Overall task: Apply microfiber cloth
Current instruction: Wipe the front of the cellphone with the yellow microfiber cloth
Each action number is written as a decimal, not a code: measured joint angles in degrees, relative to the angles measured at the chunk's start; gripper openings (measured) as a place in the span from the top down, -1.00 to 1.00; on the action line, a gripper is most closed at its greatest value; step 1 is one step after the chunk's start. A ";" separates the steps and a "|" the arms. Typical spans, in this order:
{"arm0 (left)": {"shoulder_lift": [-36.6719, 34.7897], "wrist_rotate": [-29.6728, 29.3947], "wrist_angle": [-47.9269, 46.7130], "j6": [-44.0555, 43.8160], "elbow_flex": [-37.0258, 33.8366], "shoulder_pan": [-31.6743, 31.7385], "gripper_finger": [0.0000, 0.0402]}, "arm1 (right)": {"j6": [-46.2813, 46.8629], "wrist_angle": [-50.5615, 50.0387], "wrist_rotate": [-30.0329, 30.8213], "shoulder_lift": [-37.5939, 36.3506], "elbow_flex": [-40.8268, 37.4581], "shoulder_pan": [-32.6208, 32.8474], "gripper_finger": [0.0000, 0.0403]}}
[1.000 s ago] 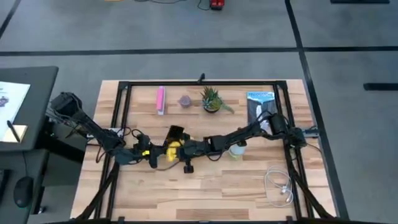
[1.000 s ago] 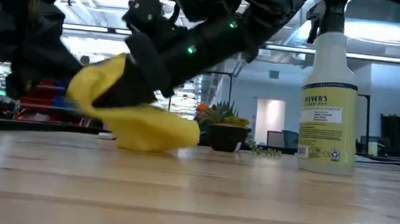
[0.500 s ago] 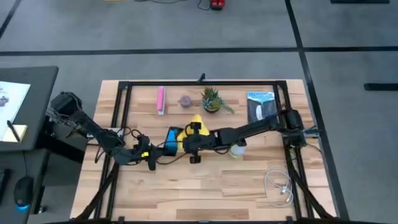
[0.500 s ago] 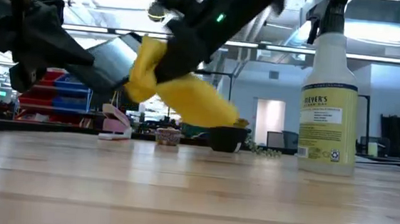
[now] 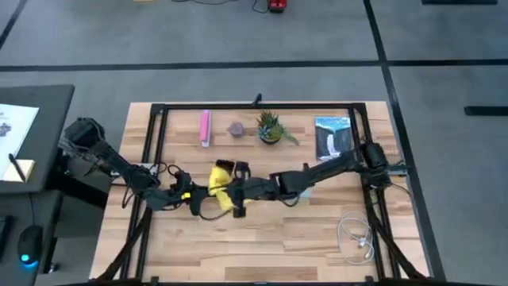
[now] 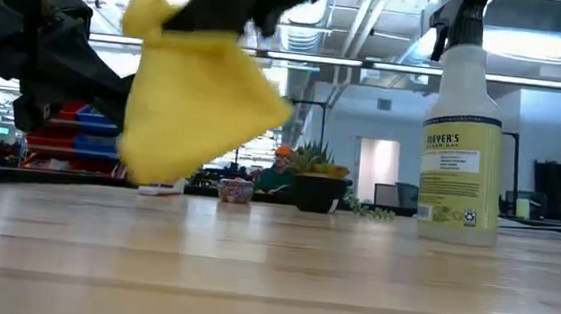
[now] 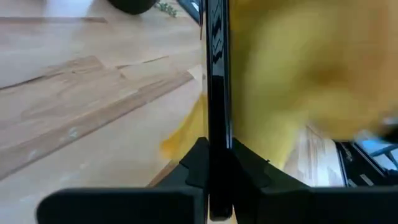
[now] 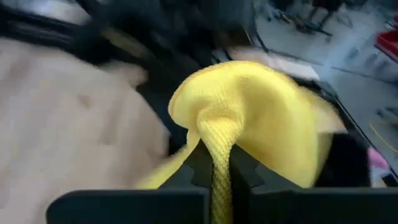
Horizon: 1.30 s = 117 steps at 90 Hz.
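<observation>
The yellow microfiber cloth (image 5: 222, 187) hangs bunched above the table's middle, and it fills the left of the low view (image 6: 197, 100). My right gripper (image 5: 238, 191) reaches in from the table's right and is shut on it. My left gripper (image 5: 205, 197), coming from the left, is shut on a black phone (image 7: 216, 74), which its wrist view shows edge-on. The cloth lies against one face of the phone. A dark corner of the phone (image 5: 226, 167) shows beside the cloth in the high view. My left gripper pinches one end of the phone (image 7: 216, 140) between its two fingers, which press on the phone's two flat faces. The phone sticks straight out past the fingers. My right gripper pinches a bunched fold of the cloth (image 8: 219, 146) between its two fingers, several layers thick. The rest of the cloth spreads beyond the fingers, hanging clear of the tabletop in the low view.
A spray bottle (image 6: 463, 131) stands right of centre, under my right arm. Along the far side lie a pink bar (image 5: 205, 127), a small grey-purple object (image 5: 236, 129), a potted plant (image 5: 270, 127) and a blue-and-white packet (image 5: 332, 135). A white cable (image 5: 357, 234) lies near right.
My right gripper lifted the cloth from low by the table and swung it toward the far edge, baring the phone's lit screen. It then swept back toward the near edge, and the cloth covers the phone again. My left gripper kept the phone about where it was.
</observation>
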 joint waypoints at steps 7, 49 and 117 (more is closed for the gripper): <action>0.00 0.02 0.03 1.20 0.67 0.00 0.92 | 0.01 1.64 1.93 1.75 0.07 -0.95 1.00; 0.04 1.42 0.04 2.37 1.29 -0.04 0.92 | -2.96 5.81 1.94 3.98 0.22 -1.49 1.00; 0.04 1.09 0.40 3.46 1.40 -0.10 0.92 | -10.17 3.47 13.17 3.45 0.07 0.95 1.00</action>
